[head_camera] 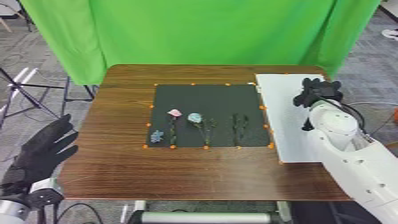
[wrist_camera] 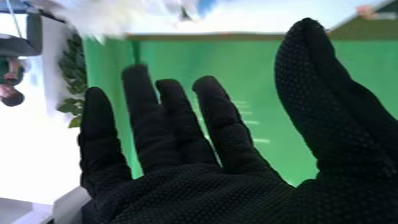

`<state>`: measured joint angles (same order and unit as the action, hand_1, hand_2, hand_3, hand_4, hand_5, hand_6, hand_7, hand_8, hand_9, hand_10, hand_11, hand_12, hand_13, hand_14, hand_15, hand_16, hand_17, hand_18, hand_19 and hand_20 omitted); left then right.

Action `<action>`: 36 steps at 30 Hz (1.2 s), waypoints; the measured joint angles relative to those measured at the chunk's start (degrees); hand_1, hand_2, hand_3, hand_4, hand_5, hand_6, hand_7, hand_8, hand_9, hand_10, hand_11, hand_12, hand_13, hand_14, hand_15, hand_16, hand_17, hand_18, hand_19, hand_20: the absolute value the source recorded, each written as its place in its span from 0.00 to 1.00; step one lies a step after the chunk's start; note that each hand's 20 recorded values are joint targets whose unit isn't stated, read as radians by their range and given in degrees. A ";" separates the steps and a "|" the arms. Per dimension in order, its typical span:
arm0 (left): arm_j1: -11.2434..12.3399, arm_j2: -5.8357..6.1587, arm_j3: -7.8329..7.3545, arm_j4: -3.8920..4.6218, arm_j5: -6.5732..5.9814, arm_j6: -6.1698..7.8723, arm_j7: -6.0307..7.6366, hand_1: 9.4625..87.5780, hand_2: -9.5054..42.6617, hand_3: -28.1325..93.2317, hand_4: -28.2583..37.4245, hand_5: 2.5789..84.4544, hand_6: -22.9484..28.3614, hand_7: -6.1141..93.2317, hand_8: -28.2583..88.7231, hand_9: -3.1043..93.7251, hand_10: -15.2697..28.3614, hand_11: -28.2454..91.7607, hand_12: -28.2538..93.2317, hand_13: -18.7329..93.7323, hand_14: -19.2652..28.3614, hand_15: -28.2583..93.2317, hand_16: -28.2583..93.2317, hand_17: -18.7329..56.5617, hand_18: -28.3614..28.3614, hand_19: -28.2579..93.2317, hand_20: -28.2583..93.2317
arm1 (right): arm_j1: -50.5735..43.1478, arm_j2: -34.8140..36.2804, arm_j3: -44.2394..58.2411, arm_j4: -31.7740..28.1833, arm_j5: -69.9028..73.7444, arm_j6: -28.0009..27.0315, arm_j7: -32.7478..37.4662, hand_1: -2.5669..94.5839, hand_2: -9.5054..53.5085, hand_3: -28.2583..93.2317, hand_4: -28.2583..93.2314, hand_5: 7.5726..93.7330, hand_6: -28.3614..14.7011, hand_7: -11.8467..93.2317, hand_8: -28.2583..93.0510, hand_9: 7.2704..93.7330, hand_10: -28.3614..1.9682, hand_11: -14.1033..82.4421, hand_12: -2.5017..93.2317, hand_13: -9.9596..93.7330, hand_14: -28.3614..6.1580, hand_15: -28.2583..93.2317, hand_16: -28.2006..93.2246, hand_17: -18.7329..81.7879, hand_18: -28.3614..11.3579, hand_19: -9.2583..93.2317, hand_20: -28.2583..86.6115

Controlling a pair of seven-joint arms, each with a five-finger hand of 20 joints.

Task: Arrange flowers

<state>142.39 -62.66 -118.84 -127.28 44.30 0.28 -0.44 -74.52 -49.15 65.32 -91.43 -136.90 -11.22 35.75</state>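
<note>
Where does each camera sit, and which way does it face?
Head view: on the robot's head, looking forward and down at the brown table, dark mat and flowers; left hand, right hand and arms show.
Right wrist view: on the right wrist, looking past that hand's glove.
Both share the right hand and green curtain.

Bright green fabric curtain (head_camera: 213, 35) hangs behind the rectangular brown wooden desk (head_camera: 115, 170). The floor (head_camera: 28, 55) is grey; a dark, thin-legged tripod (head_camera: 31, 95) stands at left.
</note>
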 measured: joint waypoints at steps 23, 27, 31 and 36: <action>-0.01 -0.08 -0.03 -0.04 0.01 -0.01 -0.06 0.19 0.20 0.81 0.00 0.23 0.45 0.26 0.15 0.21 0.55 0.33 0.38 0.28 0.66 0.38 0.28 0.08 0.82 0.53 0.31 | -1.79 0.14 -4.08 6.05 -1.56 21.30 -12.90 0.54 0.00 0.90 0.00 0.69 0.72 0.62 0.23 0.88 0.75 0.37 0.56 0.86 0.82 0.65 0.54 0.47 0.30 0.82 0.64; -0.01 -0.10 -0.03 -0.06 0.01 -0.01 -0.09 0.19 0.20 0.81 0.00 0.23 0.45 0.26 0.15 0.21 0.55 0.33 0.38 0.28 0.66 0.38 0.28 0.08 0.82 0.53 0.31 | -3.64 0.09 -3.42 -0.73 0.03 21.07 -14.98 0.54 0.00 0.91 0.00 0.69 0.71 0.62 0.22 0.88 0.75 0.37 0.56 0.86 0.82 0.65 0.54 0.47 0.30 0.82 0.64; -0.22 -0.09 0.19 -0.04 0.00 -0.04 -0.27 0.19 0.20 0.81 0.00 0.23 0.45 0.26 0.15 0.21 0.55 0.33 0.38 0.28 0.66 0.37 0.28 0.08 0.82 0.53 0.31 | -3.52 -0.90 -5.26 -6.98 0.87 21.03 -19.71 0.54 0.00 0.91 0.00 0.69 0.72 0.62 0.22 0.88 0.76 0.37 0.56 0.85 0.81 0.65 0.55 0.46 0.30 0.82 0.65; -0.88 0.05 0.57 0.05 -0.02 -0.07 -0.65 0.19 0.20 0.81 0.00 0.23 0.45 0.26 0.16 0.21 0.55 0.33 0.38 0.28 0.66 0.38 0.28 0.08 0.82 0.53 0.31 | -1.92 -4.83 -9.14 -9.64 0.91 20.01 -23.80 0.53 0.00 0.91 0.00 0.68 0.73 0.62 0.21 0.88 0.76 0.36 0.56 0.84 0.80 0.66 0.55 0.45 0.29 0.82 0.65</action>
<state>141.51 -62.61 -118.27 -127.23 44.28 0.21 -1.09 -76.44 -53.98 56.19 -101.06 -136.00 8.80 11.95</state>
